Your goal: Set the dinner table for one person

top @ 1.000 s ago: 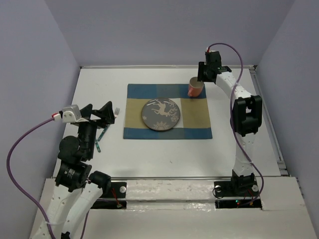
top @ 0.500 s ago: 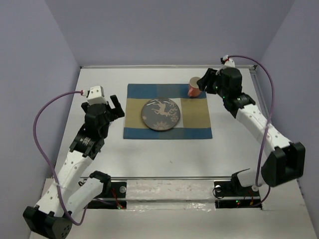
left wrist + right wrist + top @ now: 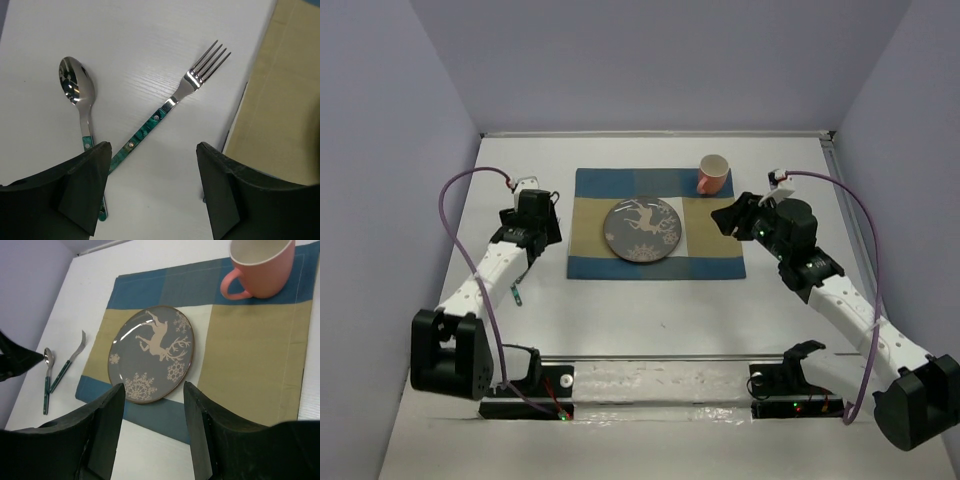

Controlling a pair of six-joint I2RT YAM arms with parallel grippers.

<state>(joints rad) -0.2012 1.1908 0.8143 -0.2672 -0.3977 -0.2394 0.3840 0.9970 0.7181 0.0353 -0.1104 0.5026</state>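
The white dinner table (image 3: pixel 650 310) carries a blue, tan and white checked placemat (image 3: pixel 720 250). On the placemat are a grey deer plate (image 3: pixel 642 230) in the middle and a pink mug (image 3: pixel 712 176) upright at the far right corner. A green-handled fork (image 3: pixel 165 107) and spoon (image 3: pixel 75 90) lie crossed on the table, left of the placemat. My left gripper (image 3: pixel 152 165) is open and empty above them. My right gripper (image 3: pixel 728 218) is open and empty over the placemat's right edge, on the near side of the mug (image 3: pixel 262 270).
The table's metal rail (image 3: pixel 865 260) runs along the right edge, and purple walls close in the far side and both flanks. The fork (image 3: pixel 70 362) and spoon (image 3: pixel 46 385) also show in the right wrist view, beside the plate (image 3: pixel 152 354).
My right gripper has pulled back from the mug toward the near right, leaving the mug standing on the placemat. My left arm has reached out over the fork and spoon.
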